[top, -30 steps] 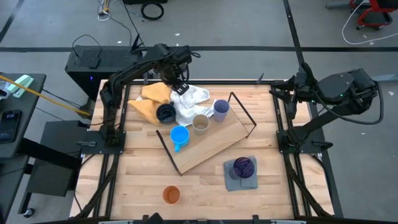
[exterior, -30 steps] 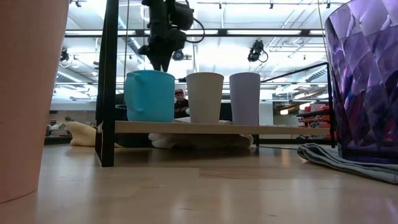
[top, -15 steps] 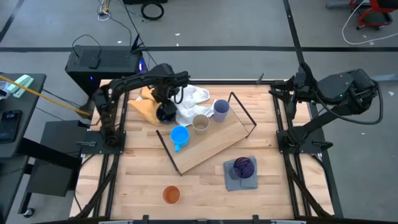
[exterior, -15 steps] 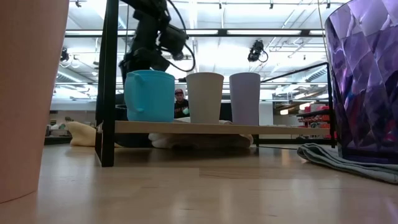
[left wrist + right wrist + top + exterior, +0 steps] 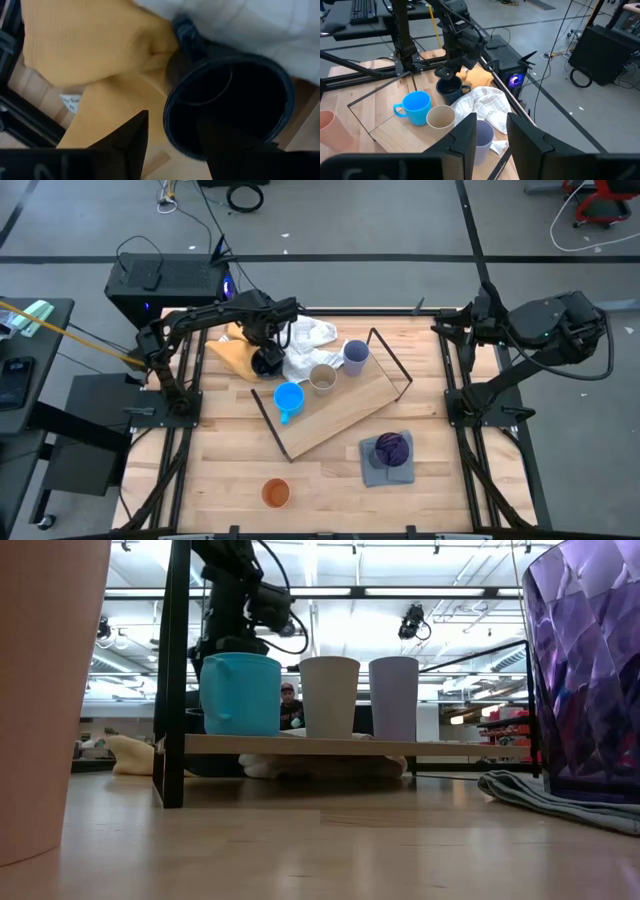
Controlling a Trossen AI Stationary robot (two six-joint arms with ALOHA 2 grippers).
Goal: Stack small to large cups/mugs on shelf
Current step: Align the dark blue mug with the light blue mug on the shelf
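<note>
The dark navy mug [image 5: 227, 105] stands upright on the yellow cloth [image 5: 232, 350], beside the white cloth [image 5: 308, 340]. My left gripper [image 5: 172, 130] points down over it, open. One finger [image 5: 132, 137] is outside the rim and the other [image 5: 222, 145] inside. The bright blue mug [image 5: 288, 398], beige cup [image 5: 322, 379] and lavender cup [image 5: 355, 354] stand on the shelf [image 5: 345, 418]. The orange cup [image 5: 275, 493] stands near the table's front edge. The purple cup [image 5: 391, 447] stands on a grey cloth [image 5: 378, 473]. My right gripper [image 5: 491, 132] waits open, high at the table's far right. My left gripper comes from above with its fingers astride the mug's rim [image 5: 169, 117], on the side toward the yellow cloth. One finger is in the hollow and one outside. Whether either finger touches the wall, I cannot tell. The mug rests on the cloth.
The shelf's thin black wire frame [image 5: 392, 360] rises at its ends. The white cloth lies against the navy mug's handle [image 5: 185, 32]. Bare tabletop lies between the shelf and the orange cup [image 5: 40, 690].
My left gripper has come down and gone toward the table's left and near edges, from above the white cloth to the dark navy mug. Its fingers now stand at the mug's rim. The mug and the other cups have stayed put.
</note>
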